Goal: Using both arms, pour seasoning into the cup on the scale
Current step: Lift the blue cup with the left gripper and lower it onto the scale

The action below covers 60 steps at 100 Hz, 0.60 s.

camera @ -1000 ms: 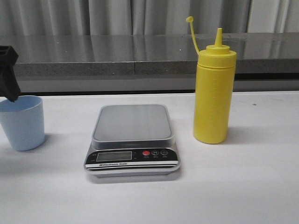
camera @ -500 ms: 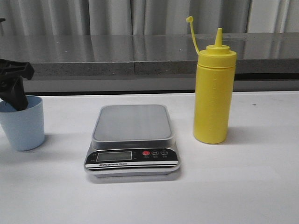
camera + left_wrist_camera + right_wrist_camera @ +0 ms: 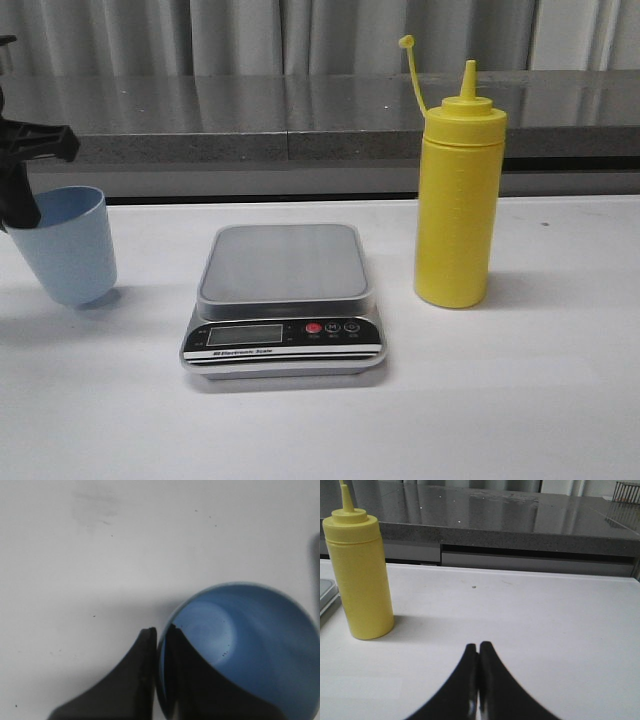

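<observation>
Left gripper (image 3: 159,645) pinches cup (image 3: 68,245) rim, cup tilted; scale (image 3: 283,262) lies to its right; right gripper (image 3: 479,652) closed, empty.

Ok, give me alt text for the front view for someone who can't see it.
A black left gripper pinches the rim of a tilted light blue plastic cup at the left of a white table. A silver-grey digital kitchen scale sits empty at centre, with a tall yellow plastic squeeze bottle upright to its right, cap off.
</observation>
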{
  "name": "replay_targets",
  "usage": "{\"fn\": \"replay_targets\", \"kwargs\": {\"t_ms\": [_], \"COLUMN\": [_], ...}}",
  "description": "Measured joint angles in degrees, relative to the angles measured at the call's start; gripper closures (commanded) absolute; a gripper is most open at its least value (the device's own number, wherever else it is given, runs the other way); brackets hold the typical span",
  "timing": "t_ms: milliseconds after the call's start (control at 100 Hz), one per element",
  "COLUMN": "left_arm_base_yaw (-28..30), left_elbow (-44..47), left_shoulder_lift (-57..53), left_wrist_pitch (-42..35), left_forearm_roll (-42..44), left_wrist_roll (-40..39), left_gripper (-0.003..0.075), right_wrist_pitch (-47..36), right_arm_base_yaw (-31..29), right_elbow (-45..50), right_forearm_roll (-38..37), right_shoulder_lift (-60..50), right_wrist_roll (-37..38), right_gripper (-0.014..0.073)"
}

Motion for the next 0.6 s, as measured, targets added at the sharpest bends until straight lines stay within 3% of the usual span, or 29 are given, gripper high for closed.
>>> {"fn": "replay_targets", "kwargs": {"t_ms": [250,600], "left_arm_base_yaw": [-0.41,-9.74], "left_elbow": [-9.4,-19.77], "left_shoulder_lift": [0.0,1.08], "left_wrist_pitch": [9.39,13.16], "left_forearm_roll": [-3.12,-3.57], "left_wrist_roll": [0.47,1.46], "left_gripper": [0.0739,0.0739], "right_wrist_pitch": [0.0,0.0], "right_arm_base_yaw": [0.0,0.0], "right_elbow": [0.0,0.0], "right_forearm_roll": [0.0,0.0], "right_shoulder_lift": [0.0,0.0], "right_wrist_roll": [0.0,0.0], "right_gripper": [0.0713,0.0713]}}
